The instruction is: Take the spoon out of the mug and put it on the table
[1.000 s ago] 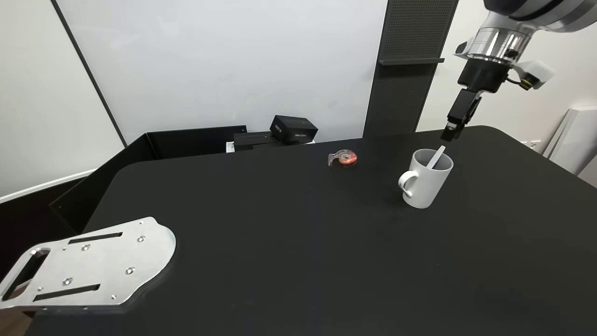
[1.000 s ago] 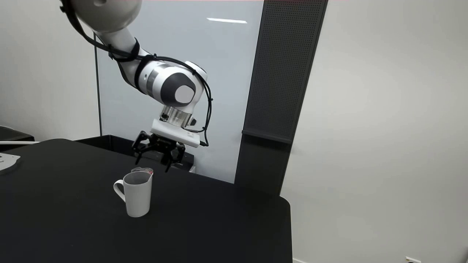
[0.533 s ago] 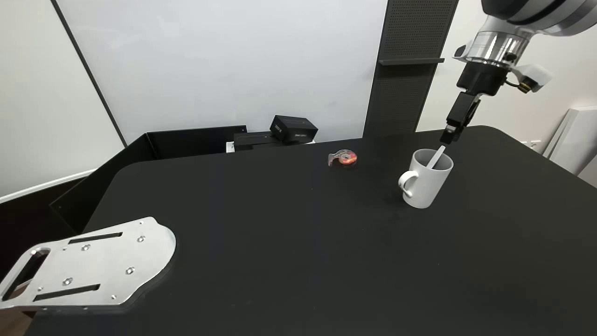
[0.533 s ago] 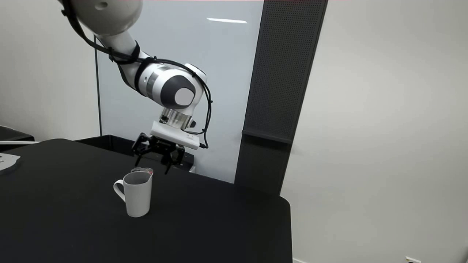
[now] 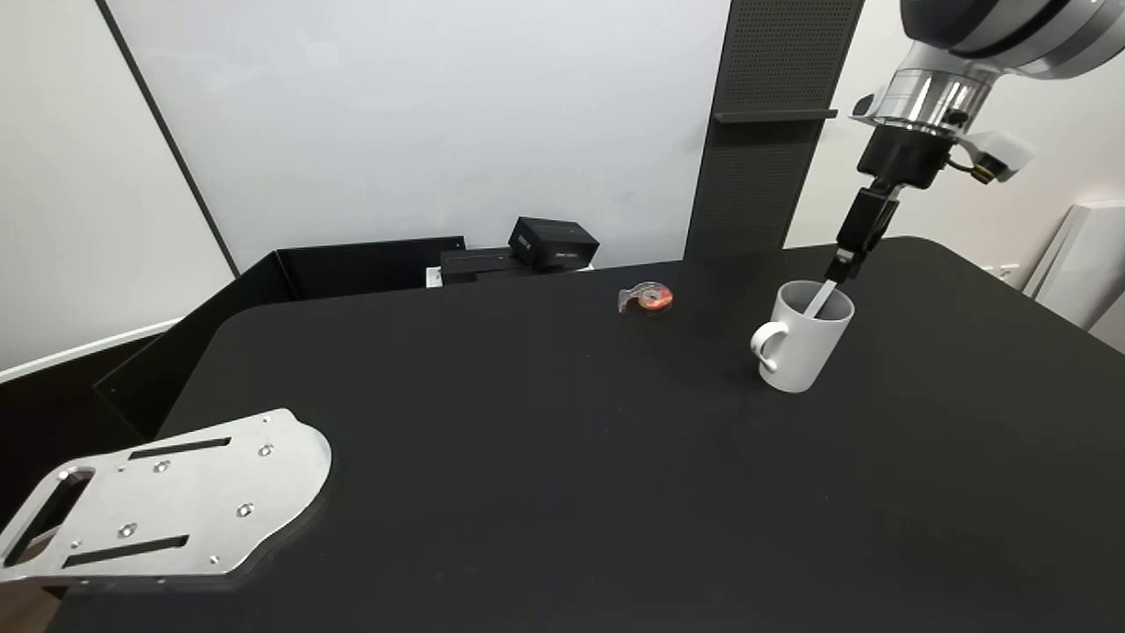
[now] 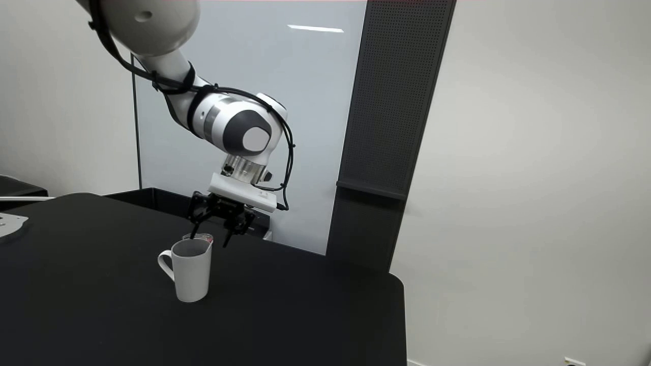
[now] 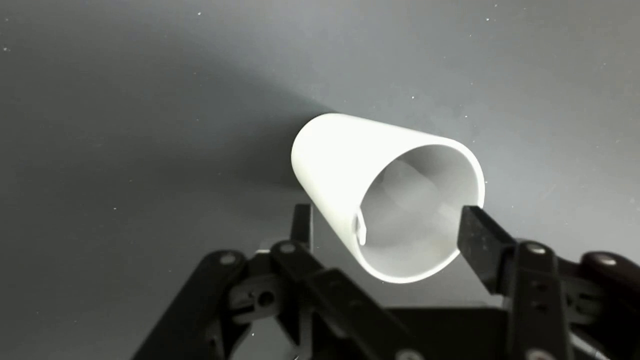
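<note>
In an exterior view, a clear and red-orange tape dispenser (image 5: 650, 296) sits right of centre. A slotted, pale metal plate (image 5: 189, 492) lies flat at lower left. Toward the rear, an upper black box (image 5: 554, 245) is set at an angle to a lower black box (image 5: 479, 262); whether both stand inside the black tray (image 5: 369, 266) cannot be determined. A dark perforated panel (image 5: 787, 53), fitted with a narrow ledge (image 5: 773, 116), appears in both exterior views.
</note>
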